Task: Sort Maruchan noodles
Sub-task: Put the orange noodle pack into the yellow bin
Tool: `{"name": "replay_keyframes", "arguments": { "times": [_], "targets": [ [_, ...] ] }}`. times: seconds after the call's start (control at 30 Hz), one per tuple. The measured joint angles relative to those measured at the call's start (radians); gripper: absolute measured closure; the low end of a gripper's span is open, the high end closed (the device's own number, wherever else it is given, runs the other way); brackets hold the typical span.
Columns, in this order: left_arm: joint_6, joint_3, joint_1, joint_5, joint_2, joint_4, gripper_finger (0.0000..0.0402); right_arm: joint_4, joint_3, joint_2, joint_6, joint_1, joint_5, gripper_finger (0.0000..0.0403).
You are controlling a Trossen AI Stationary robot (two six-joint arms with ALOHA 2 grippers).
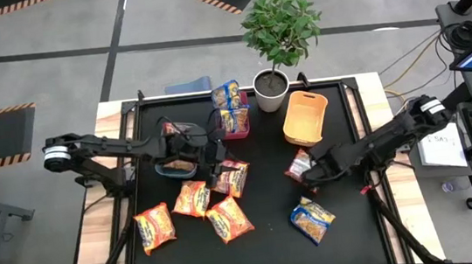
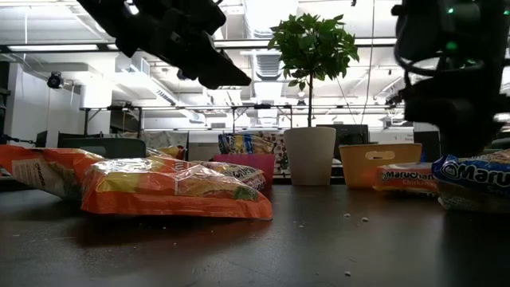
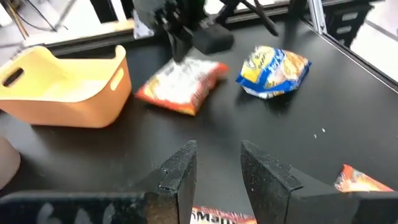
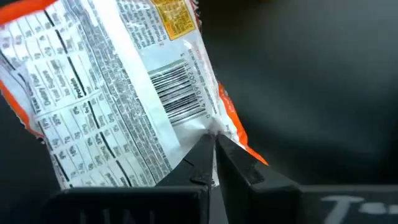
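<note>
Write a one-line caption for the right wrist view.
Right claw pinched shut on the edge of an orange packet, its label side with barcode facing the camera, above the black table.

- The blue-yellow packet [image 2: 478,177] at the right of the low view shows the white letters "Maru", cut by the picture's edge.
- The orange packet [image 2: 406,177] beside it reads "Maruchan".
- The packet back [image 4: 118,93] in the right wrist view bears a barcode and a nutrition panel, too fine to read.
</note>
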Motion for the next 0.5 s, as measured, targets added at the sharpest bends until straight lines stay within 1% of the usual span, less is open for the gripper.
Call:
{"name": "replay_keyframes", "arguments": {
  "times": [0.07,0.13,0.27,0.33,0.4,0.5],
  "targets": [
    [-0.004,-0.019,0.000,0.000,-0.001,0.042,0.0295,0.108,0.001,0.017,-0.037,-0.007,0.012,0.0390],
    [-0.008,-0.038,0.000,-0.001,-0.001,0.072,0.0295,0.258,0.008,0.030,-0.084,-0.014,0.021,0.0390],
    [-0.009,-0.048,0.000,-0.005,0.003,0.080,0.0295,0.483,0.025,0.026,-0.211,-0.020,0.095,0.0390],
    [-0.009,-0.049,0.000,-0.008,0.011,0.086,0.0295,0.504,0.049,0.009,-0.263,-0.031,0.099,0.0390],
    [-0.014,-0.049,-0.001,-0.008,0.029,0.120,0.0295,0.468,0.059,-0.007,-0.301,-0.038,0.104,0.0390],
    [-0.027,-0.049,-0.007,-0.008,0.067,0.166,0.0295,0.431,0.061,-0.038,-0.315,-0.049,0.089,0.0390]
  ]
}}
